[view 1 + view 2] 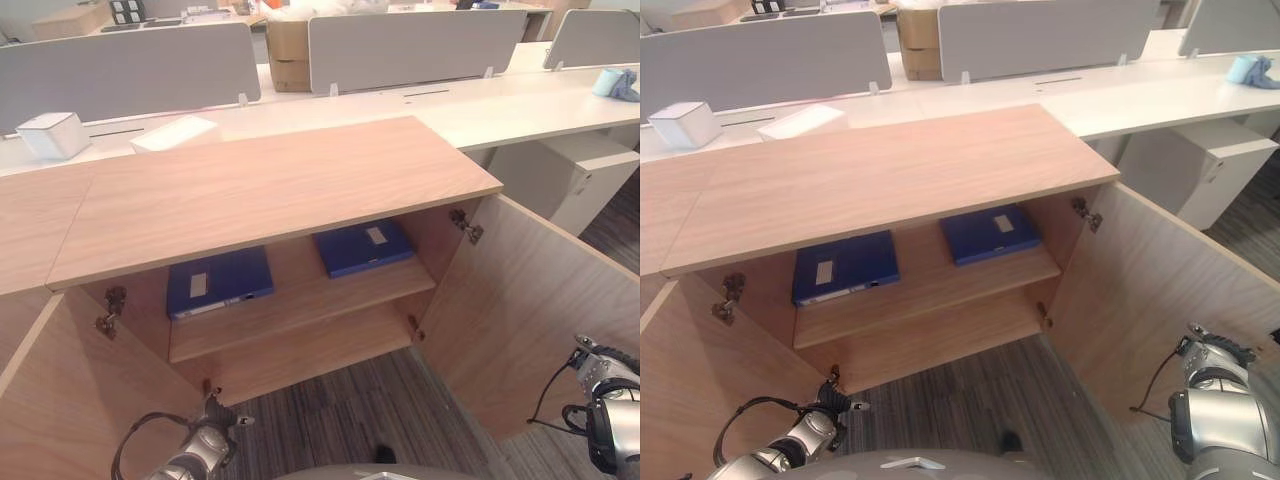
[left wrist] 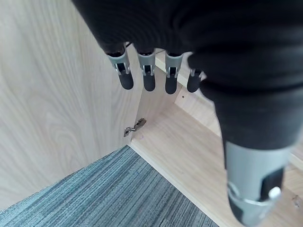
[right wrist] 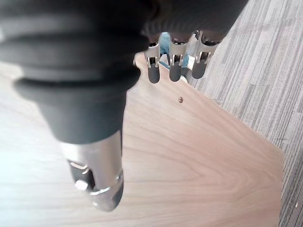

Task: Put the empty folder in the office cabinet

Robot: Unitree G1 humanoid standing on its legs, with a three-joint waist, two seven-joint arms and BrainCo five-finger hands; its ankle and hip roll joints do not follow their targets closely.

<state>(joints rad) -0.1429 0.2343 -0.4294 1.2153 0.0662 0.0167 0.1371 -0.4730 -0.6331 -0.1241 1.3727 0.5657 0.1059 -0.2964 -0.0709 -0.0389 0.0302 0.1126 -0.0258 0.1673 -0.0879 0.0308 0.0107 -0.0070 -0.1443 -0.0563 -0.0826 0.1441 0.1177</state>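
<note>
Cabinet open, both folders on its shelf

One blue folder lies at the shelf's left, another at its right. Left hand hangs by the left door, right hand by the right door; both have straight fingers and hold nothing. The placing looks done; next probably calls for swinging the doors closed.

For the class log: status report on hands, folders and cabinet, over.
Left hand open, empty, by left door. Right hand open, empty, at right door. Two blue folders flat on upper shelf. Cabinet doors wide open, nothing blocking.
</note>
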